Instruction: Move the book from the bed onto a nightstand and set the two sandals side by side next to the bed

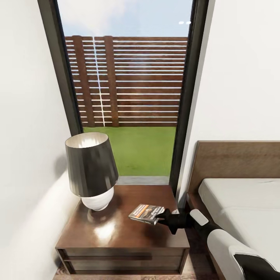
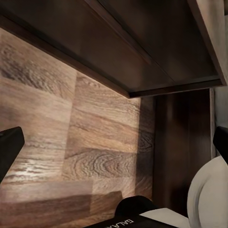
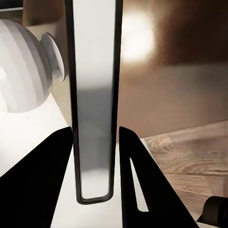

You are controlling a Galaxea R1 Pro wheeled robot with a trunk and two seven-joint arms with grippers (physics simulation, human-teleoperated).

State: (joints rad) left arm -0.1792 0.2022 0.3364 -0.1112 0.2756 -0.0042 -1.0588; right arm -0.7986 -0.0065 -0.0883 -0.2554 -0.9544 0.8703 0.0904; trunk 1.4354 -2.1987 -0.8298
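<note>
A white-walled bedroom corner with a tall dark-framed window (image 1: 128,77) frames the scene. At nine o'clock on the nightstand (image 1: 112,233) stands a dark-shaded lamp (image 1: 91,171), leaving free space at three o'clock, where the book (image 1: 146,213) hovers low, seemingly for set-down. The right gripper (image 1: 158,217) reaches leftward from beside the bed (image 1: 237,194), its fingers (image 3: 47,185) clenched on the book's edge. The left fingers (image 2: 9,147) are open.
</note>
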